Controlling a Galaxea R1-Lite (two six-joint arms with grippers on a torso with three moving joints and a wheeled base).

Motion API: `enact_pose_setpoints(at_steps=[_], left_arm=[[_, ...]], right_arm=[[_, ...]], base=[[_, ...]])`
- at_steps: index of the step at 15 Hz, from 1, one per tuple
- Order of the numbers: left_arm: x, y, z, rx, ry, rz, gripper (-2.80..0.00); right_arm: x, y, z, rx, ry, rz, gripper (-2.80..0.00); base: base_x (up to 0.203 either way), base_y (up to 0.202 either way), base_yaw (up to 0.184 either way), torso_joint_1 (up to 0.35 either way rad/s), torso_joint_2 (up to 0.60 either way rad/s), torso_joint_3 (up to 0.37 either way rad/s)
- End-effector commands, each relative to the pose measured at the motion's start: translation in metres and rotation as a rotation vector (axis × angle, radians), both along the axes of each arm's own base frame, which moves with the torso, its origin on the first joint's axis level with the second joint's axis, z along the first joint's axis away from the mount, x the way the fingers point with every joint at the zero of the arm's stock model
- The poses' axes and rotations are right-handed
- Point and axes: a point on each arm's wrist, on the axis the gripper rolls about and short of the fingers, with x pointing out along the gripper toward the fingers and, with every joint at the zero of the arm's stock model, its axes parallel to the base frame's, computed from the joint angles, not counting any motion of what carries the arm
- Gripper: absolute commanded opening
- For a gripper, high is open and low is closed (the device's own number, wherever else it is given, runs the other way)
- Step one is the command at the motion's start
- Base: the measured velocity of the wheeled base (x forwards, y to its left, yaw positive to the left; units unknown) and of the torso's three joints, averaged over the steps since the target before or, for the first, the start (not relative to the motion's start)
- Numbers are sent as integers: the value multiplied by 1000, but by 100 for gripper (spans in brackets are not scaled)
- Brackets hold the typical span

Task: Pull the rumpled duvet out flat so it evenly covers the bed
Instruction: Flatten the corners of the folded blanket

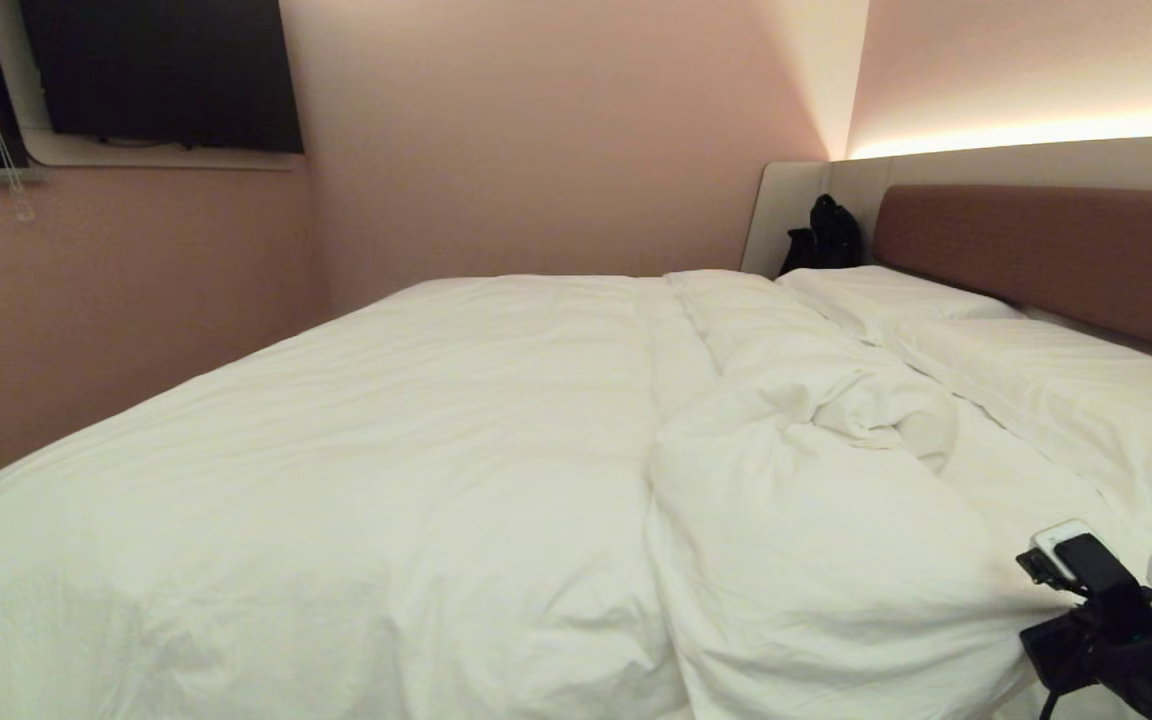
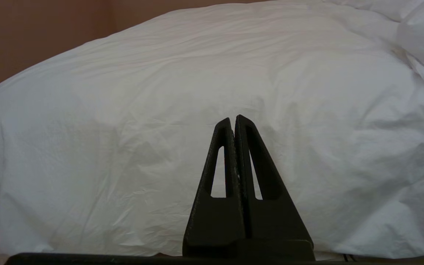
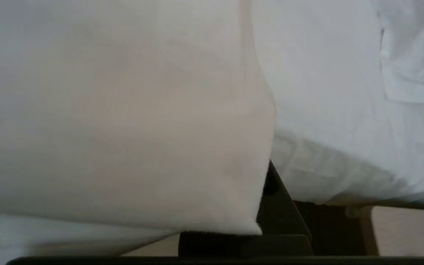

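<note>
The white duvet [image 1: 436, 450] lies smooth over the left and middle of the bed [image 1: 1056, 250]. Toward the pillows its top edge is bunched into a rumpled fold [image 1: 836, 410]. My right arm [image 1: 1126, 630] reaches in at the bed's near right edge. In the right wrist view my right gripper [image 3: 263, 165] is shut on a flap of the duvet [image 3: 123, 110]. The flap drapes over one finger, and only the other finger [image 3: 278, 206] shows. My left gripper [image 2: 233, 119] is shut and empty, apart from the duvet's hanging side [image 2: 197, 73].
Two flat white pillows [image 1: 1066, 390] [image 1: 886, 295] lie along the brown headboard, with bare sheet [image 1: 1036, 490] between them and the fold. A black bag [image 1: 826, 235] sits in the far corner. A dark screen [image 1: 166, 70] hangs on the left wall. Pale floor [image 3: 399, 228] shows beside the bed.
</note>
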Motion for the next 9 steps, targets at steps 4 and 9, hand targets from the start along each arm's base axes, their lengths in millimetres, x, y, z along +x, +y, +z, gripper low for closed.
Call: enact_pose_setpoints(at_steps=[4, 9], left_arm=[[0, 0, 0, 0, 1, 0, -280], [0, 0, 0, 0, 1, 0, -280]], right_arm=[[-6, -2, -10, 174, 63, -124, -280], [-12, -20, -37, 351, 152, -373, -280]], base=[[0, 0, 0, 0, 0, 0], [0, 0, 0, 0, 0, 0]])
